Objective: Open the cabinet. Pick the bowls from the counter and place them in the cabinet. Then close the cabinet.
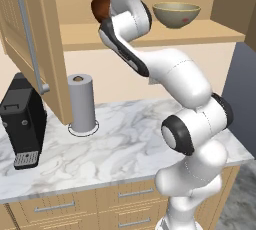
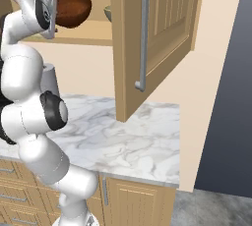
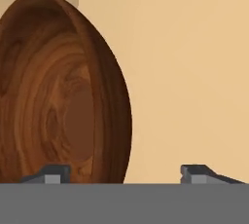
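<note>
The cabinet stands with both doors swung out: the left door [image 1: 30, 49] and the right door [image 2: 157, 33]. On its shelf [image 1: 210, 33] rests the pale beige bowl [image 1: 176, 14], of which a sliver [image 2: 107, 11] peeks past the right door. The dark reddish-brown bowl [image 1: 101, 6] [image 2: 73, 9] is at the shelf's left part, tilted on edge in the hand view [image 3: 63, 96]. My gripper [image 3: 124, 175] is open. Its fingertips [image 3: 48, 174] stand wide apart on either side of that bowl's rim without pinching it. The arm hides part of this bowl in the left base view.
The marble counter [image 1: 125, 144] [image 2: 138, 136] carries a grey paper-towel roll [image 1: 81, 104] and a black coffee machine [image 1: 22, 121] at its left. Drawers [image 1: 120, 194] run below. The open doors jut out over the counter. A dark tall panel [image 2: 226, 97] stands to the right.
</note>
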You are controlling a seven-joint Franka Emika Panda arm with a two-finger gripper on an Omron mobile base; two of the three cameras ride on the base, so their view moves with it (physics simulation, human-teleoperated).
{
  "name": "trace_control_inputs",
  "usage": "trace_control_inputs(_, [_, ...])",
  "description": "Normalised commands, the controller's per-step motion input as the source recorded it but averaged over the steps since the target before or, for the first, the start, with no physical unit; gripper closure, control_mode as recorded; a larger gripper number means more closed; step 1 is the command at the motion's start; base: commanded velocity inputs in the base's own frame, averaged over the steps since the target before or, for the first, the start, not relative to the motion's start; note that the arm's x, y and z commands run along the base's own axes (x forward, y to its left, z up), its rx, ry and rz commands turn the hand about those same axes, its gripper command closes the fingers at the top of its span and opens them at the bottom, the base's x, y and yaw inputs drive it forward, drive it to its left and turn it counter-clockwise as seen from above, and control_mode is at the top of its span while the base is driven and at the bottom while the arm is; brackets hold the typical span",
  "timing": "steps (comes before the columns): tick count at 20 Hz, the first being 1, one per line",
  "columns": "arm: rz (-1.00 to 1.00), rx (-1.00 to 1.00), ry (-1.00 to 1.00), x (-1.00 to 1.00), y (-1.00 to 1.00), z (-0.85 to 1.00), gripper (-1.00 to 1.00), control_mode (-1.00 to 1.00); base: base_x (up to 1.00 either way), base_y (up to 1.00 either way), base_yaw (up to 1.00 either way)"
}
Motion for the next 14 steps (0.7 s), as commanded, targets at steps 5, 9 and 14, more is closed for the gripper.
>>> trace_control_inputs(5, [0.0,0.0,-0.07,-0.54,0.31,0.0,-1.0,-1.0,0.0,0.0,0.0])
trace_control_inputs(9, [0.0,0.0,-0.05,-0.51,0.39,0.01,-1.0,-1.0,0.0,0.0,0.0])
trace_control_inputs(14, [0.0,0.0,-0.11,-0.38,0.13,0.32,-1.0,-1.0,0.0,0.0,0.0])
